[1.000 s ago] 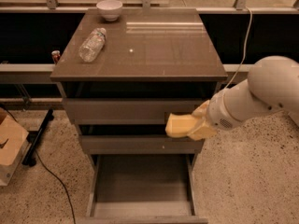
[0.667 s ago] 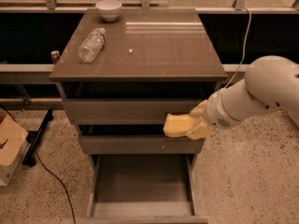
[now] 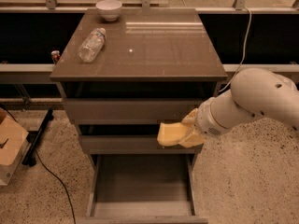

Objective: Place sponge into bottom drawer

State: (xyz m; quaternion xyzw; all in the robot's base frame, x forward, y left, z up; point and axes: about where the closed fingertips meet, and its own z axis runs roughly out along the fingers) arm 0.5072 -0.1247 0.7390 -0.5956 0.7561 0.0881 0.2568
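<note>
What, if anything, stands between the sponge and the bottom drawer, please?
Nothing visible does. The gripper holds the sponge in front of the middle drawer. The bottom drawer is pulled open just below, and only bare floor shows inside, so the way down looks free.

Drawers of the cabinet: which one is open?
The bottom drawer, pulled out with its floor showing; the two upper drawers are shut. The gripper holds the sponge above it.

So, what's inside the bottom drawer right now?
Only bare grey floor shows in the bottom drawer; its rear is hidden under the middle drawer. The sponge is above it, gripped by the pincer.
</note>
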